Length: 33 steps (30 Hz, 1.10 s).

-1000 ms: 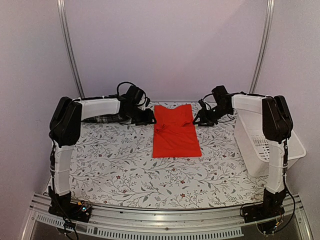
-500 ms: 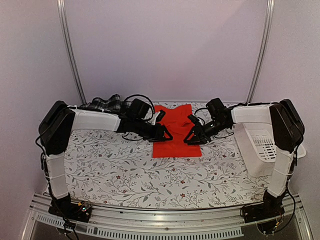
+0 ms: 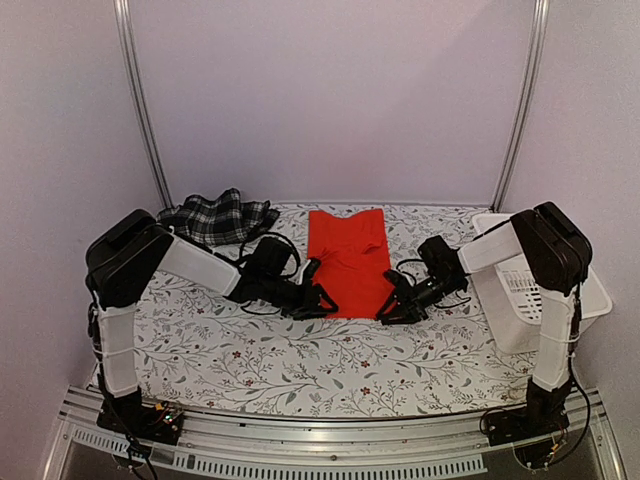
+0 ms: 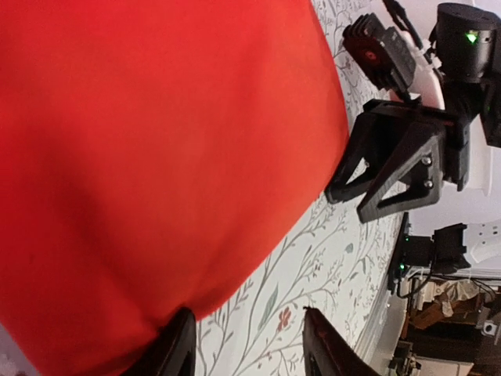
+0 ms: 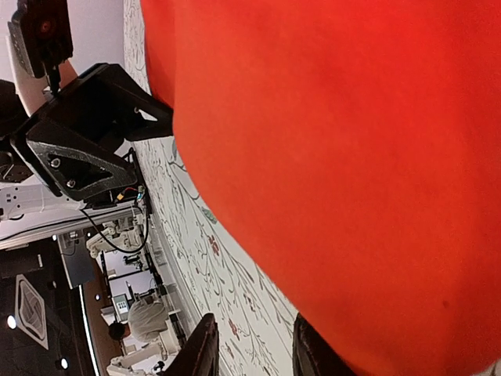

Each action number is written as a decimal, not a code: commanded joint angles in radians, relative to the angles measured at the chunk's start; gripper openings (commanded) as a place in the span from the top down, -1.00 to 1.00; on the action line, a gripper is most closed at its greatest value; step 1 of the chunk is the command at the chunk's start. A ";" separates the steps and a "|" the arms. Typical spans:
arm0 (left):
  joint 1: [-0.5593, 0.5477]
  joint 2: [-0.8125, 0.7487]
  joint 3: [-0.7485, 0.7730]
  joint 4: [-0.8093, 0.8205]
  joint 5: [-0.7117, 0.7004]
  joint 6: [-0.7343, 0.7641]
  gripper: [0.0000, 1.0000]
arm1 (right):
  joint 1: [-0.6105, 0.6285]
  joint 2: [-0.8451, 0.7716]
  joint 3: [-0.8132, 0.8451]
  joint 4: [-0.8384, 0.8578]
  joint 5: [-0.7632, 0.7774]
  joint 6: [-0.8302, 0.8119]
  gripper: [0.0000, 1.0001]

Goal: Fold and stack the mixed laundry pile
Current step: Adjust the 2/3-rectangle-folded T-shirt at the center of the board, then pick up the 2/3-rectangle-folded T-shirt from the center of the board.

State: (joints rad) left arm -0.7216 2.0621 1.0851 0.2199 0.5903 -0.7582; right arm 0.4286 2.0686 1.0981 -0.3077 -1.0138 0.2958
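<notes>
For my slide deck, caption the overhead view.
Left gripper and right gripper at the near corners of a flat bright red cloth shirt.

Top external camera: fixed above and behind the arm bases, looking forward and down, taking in the whole desk (image 3: 300,365). Left wrist camera: close and low, facing across the red shirt (image 4: 156,157) toward the right end effector (image 4: 348,202). Right wrist camera: mirrored, facing the left end effector (image 5: 149,145). All three views share the red shirt's near hem.
</notes>
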 commanded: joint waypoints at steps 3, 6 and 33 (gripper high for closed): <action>0.011 -0.192 -0.151 -0.065 -0.073 -0.016 0.07 | -0.015 -0.238 -0.077 -0.092 0.090 -0.017 0.34; 0.016 -0.261 -0.191 -0.098 -0.115 -0.020 0.07 | -0.047 -0.311 -0.101 -0.121 0.141 -0.005 0.34; 0.044 -0.094 -0.045 -0.287 -0.210 0.013 0.79 | -0.030 -0.051 -0.016 -0.132 0.291 -0.036 0.63</action>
State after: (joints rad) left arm -0.6804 1.9415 1.0332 -0.0311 0.3649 -0.7677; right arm 0.3874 1.9835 1.0958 -0.4156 -0.7967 0.2749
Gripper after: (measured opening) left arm 0.182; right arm 0.235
